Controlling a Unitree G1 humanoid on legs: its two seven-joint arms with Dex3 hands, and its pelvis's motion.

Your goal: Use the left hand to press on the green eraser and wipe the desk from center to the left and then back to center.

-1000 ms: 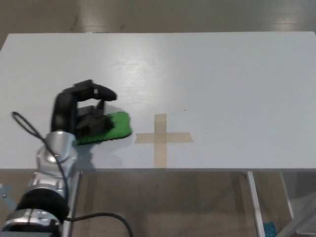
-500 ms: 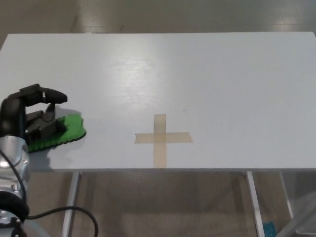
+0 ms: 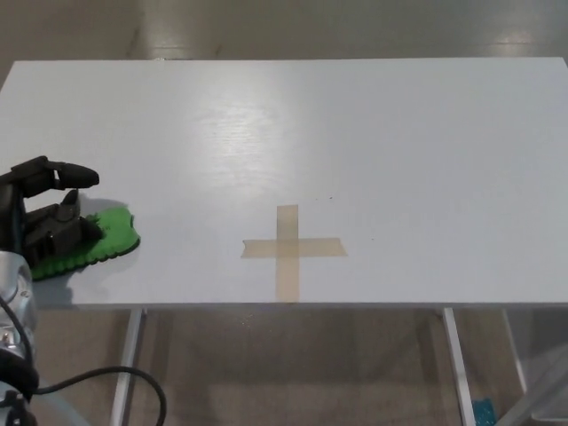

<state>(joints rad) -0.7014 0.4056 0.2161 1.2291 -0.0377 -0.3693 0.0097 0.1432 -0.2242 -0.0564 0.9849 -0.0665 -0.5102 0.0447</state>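
Note:
The green eraser (image 3: 105, 238) lies flat on the white desk (image 3: 355, 142) near its front left corner. My black left hand (image 3: 44, 217) rests on top of the eraser's left part, fingers pressing down on it, thumb raised above. Most of the eraser's left half is hidden under the hand. The silver left forearm (image 3: 11, 293) comes up from the lower left edge. My right hand does not show.
A cross of tan tape (image 3: 291, 248) marks the desk's front centre, well right of the eraser. The desk's front edge runs just below the eraser. A black cable (image 3: 106, 377) loops below the desk at the left. Wooden floor shows beyond.
My left hand has slid the eraser leftward along the desk, from just left of the tape cross to the front left corner area. The move slowed in the last half second.

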